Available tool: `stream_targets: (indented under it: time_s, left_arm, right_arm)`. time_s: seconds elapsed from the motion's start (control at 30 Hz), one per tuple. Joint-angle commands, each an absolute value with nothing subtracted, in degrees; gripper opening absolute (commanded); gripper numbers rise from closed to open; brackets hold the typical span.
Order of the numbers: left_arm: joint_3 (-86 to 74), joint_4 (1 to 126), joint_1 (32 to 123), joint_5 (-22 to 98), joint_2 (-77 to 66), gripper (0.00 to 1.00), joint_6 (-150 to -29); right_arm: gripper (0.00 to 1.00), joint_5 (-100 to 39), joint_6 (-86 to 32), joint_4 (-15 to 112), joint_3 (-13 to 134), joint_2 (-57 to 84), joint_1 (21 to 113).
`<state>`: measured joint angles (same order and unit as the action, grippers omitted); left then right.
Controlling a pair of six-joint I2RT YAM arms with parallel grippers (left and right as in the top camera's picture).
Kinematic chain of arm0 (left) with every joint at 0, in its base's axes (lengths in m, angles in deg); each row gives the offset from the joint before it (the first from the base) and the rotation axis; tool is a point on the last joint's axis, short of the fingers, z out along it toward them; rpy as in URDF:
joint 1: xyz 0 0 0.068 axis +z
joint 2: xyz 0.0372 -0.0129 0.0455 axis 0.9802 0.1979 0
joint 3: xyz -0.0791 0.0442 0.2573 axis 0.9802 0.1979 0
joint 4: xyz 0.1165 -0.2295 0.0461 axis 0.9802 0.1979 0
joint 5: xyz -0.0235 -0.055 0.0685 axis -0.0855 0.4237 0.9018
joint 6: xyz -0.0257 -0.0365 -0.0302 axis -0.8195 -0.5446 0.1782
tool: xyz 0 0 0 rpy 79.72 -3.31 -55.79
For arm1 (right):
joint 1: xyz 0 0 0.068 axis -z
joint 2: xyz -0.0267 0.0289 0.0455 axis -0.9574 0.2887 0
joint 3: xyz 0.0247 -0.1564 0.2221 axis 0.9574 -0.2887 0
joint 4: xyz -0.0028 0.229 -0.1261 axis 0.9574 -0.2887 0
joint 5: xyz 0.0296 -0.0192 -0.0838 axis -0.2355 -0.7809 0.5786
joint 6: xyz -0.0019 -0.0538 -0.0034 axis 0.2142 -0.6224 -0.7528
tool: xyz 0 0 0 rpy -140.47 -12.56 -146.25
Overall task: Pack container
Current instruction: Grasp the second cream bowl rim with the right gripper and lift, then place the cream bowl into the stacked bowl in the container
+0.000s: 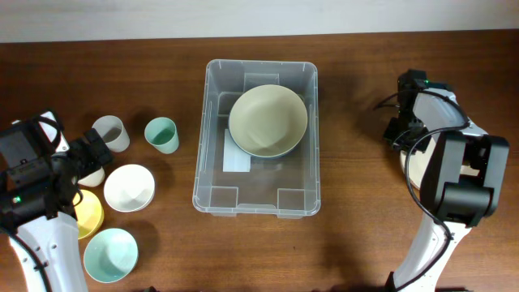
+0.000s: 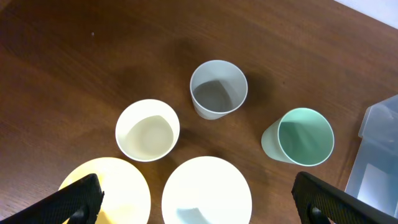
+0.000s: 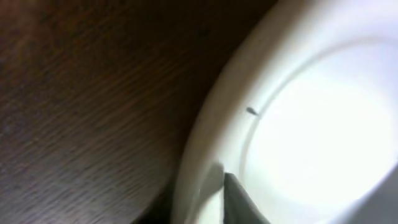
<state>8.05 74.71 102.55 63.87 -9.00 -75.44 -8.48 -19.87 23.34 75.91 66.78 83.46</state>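
Observation:
The container (image 1: 212, 138) is a large clear bin at the table's middle, with a big pale olive bowl (image 1: 268, 122) inside; its corner shows in the left wrist view (image 2: 379, 149). My left gripper (image 2: 205, 202) is open and empty, hovering above a white bowl (image 2: 206, 190) and a yellow bowl (image 2: 115, 186). My right gripper (image 1: 403, 134) is low over a cream-white dish (image 1: 415, 169) at the right. In the right wrist view one dark finger (image 3: 239, 202) rests just inside the dish's rim (image 3: 211, 143); the other finger is just outside it.
Left of the container stand a grey cup (image 1: 109, 132), a teal cup (image 1: 162, 135), a cream cup (image 2: 147, 130), the white bowl (image 1: 129, 187), the yellow bowl (image 1: 89, 213) and a light teal bowl (image 1: 110, 255). The right arm hides most of the dish.

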Motion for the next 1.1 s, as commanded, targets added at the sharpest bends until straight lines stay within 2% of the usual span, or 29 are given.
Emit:
stream_targets:
  time_s: [0.0, 0.3, 0.53, 0.63, 0.8, 1.07]
  left_arm:
    - [7.0, 74.6, 102.9, 63.0, -8.8, 0.99, -76.0]
    - [7.0, 74.9, 102.9, 63.0, -8.8, 0.99, -76.0]
    - [7.0, 74.9, 102.9, 63.0, -8.8, 0.99, -76.0]
    - [7.0, 74.9, 102.9, 63.0, -8.8, 0.99, -76.0]
    - [7.0, 75.0, 102.9, 63.0, -8.8, 0.99, -76.0]
    - [7.0, 75.0, 102.9, 62.8, -8.8, 0.99, -76.0]
  right_arm:
    - [0.04, -7.4, -19.2, 23.3, 75.5, 67.7, 84.0]
    - [0.04, -7.4, -19.5, 21.4, 77.3, 63.6, 82.1]
    - [0.04, -8.6, -27.0, 19.1, 84.3, 53.3, 77.4]
    - [0.04, -11.7, -33.0, 19.4, 87.6, 48.4, 73.9]
    - [0.04, -21.3, -49.7, 20.3, 91.8, 43.1, 65.2]
    - [0.04, -22.2, -69.7, 22.0, 92.5, 43.7, 48.2]
